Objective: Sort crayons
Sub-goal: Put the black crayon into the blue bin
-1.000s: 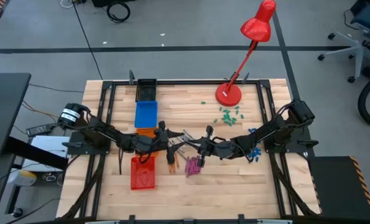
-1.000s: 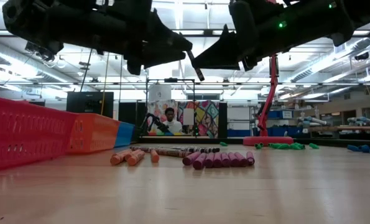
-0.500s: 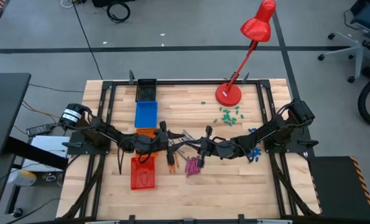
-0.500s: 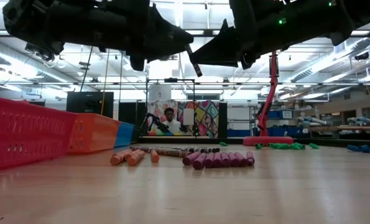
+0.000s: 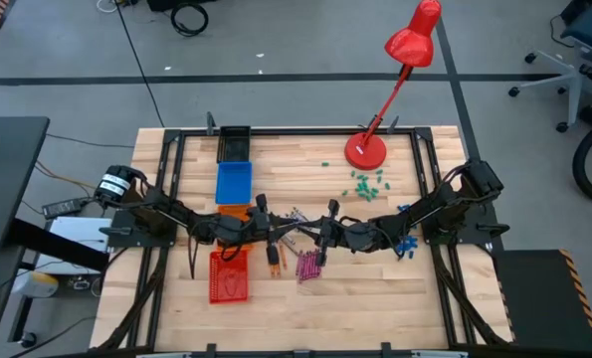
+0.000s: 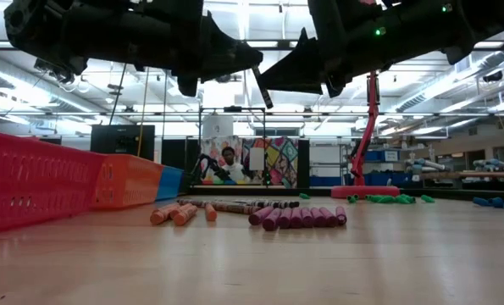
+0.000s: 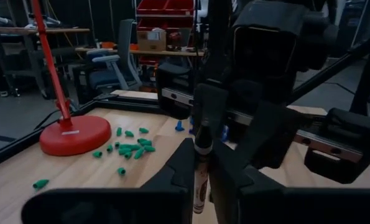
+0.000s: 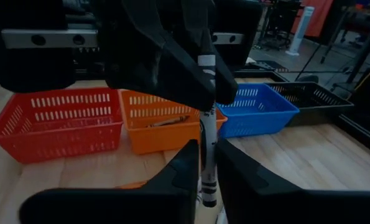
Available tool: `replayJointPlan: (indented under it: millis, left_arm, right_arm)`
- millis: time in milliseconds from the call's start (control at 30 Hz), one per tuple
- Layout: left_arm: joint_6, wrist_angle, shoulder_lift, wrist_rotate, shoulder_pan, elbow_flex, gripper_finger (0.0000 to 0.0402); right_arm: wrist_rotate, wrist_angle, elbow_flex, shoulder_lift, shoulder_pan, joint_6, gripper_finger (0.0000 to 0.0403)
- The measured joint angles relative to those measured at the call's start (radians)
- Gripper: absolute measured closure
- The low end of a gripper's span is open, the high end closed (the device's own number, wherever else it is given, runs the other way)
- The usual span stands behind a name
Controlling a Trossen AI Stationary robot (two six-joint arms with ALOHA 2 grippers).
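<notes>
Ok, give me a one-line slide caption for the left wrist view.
Mid-air handover: left gripper shut on a grey crayon the right gripper is opening to release, red lamp base and green bits behind.

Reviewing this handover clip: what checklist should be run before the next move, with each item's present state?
1. Left pincer shut on the crayon: ok.
2. Right pincer let go of that crayon: cannot tell.
3. Crayon lifted off the table, above the sorted rows: ok.
4. Crayon's colour group read for choosing a basket: cannot tell.
5. Orange basket upright, open on top, near the left arm: ok.
6. Pink crayons lying in a neat row, away from both pincers: ok.
</notes>
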Motion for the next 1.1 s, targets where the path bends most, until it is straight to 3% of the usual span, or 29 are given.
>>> replayJointPlan:
  millis: [200,333,567,933,1100]
  left_arm:
    - [0.002,-0.022,-0.007,-0.004,0.004,0.0,0.0363]
    - [-0.023,-0.124,-0.05,-0.014,0.005,0.0,0.0362]
    - [-0.186,-0.489,-0.215,-0.026,0.042,0.0,0.036]
    - [-0.527,-1.109,-0.477,-0.025,0.189,0.0,0.0359]
    - [-0.567,-1.232,-0.5,-0.024,0.277,0.0,0.0359]
  right_arm:
    - [-0.011,-0.018,0.0,-0.002,0.008,-0.009,0.0276]
    - [0.028,-0.04,0.0,-0.002,0.015,-0.009,0.0248]
    - [0.037,-0.082,0.001,-0.003,0.014,-0.002,0.0234]
    - [0.037,-0.205,0.001,-0.003,-0.03,0.099,0.0235]
    - [0.036,-0.231,0.001,-0.003,-0.033,0.1,0.0235]
